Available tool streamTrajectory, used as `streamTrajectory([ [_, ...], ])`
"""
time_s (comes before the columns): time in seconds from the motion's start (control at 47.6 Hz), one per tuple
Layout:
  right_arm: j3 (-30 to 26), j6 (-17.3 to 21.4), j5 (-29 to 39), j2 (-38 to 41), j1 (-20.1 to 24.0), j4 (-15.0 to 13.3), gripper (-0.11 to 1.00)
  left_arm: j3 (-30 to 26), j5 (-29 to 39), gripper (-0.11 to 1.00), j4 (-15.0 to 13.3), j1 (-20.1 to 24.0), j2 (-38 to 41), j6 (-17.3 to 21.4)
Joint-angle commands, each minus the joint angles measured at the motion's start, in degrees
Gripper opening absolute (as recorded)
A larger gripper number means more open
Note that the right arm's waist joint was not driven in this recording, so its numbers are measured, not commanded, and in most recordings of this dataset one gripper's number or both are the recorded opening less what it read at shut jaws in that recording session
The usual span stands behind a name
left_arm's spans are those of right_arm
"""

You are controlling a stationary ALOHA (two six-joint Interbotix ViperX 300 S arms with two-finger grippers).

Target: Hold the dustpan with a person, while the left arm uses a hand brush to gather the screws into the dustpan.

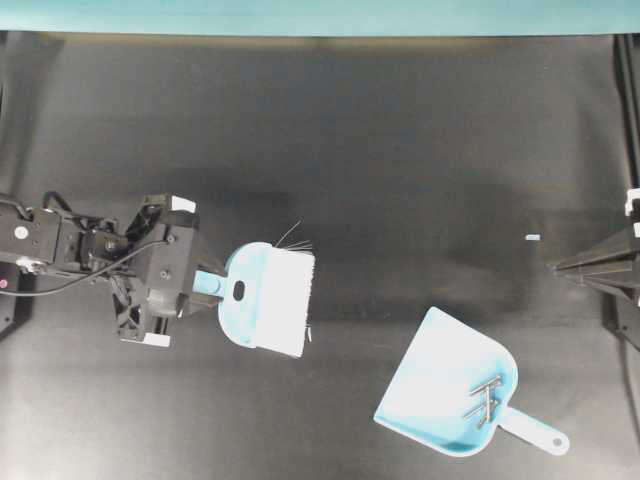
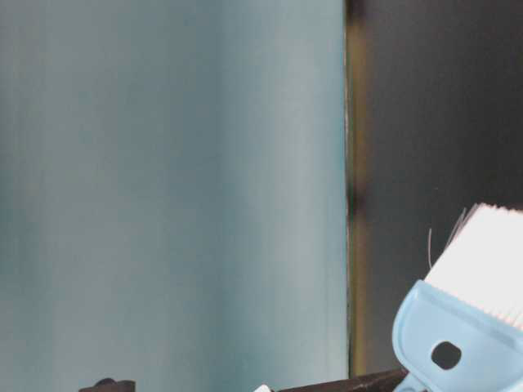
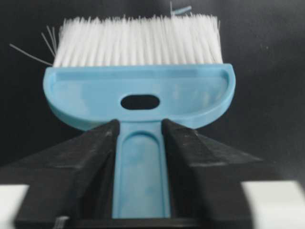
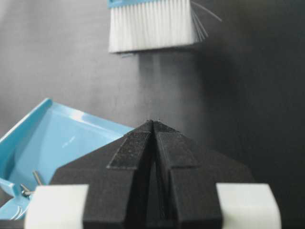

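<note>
Pinched tight in my left gripper point(image 3: 140, 157) by its stiff handle, the light hand brush point(image 1: 265, 298) hangs well apart from the dustpan point(image 1: 440, 385) holding the screws point(image 1: 484, 397); my right gripper point(image 4: 153, 125) is closed, empty.

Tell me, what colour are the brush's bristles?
White, on the light blue hand brush; the left wrist view shows the bristles best.

We note a black table surface point(image 1: 360, 130) and a teal wall point(image 1: 320, 15) along its far edge. A small pale scrap point(image 1: 532, 238) lies on it just ahead of the right gripper point(image 1: 556, 267).
</note>
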Motion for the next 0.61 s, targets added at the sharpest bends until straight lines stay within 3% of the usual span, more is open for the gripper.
streamTrajectory([
  [0.0, -0.3, 0.4, -0.3, 0.3, 0.0, 0.1, 0.0, -0.2, -0.2, 0.51, 0.1, 0.1, -0.8, 0.1],
  [0.105, -0.3, 0.4, -0.4, 0.3, 0.0, 0.0, 0.0, -0.2, -0.2, 0.69, 0.1, 0.1, -0.9, 0.0],
  [0.168, -0.3, 0.4, -0.3, 0.3, 0.0, 0.0, 0.0, -0.2, -0.2, 0.74, 0.1, 0.1, -0.9, 0.0],
  [0.588, -0.4, 0.4, -0.4, 0.2, 0.0, 0.0, 0.0, 1.7, -0.5, 0.74, 0.1, -0.2, -4.2, 0.1],
])
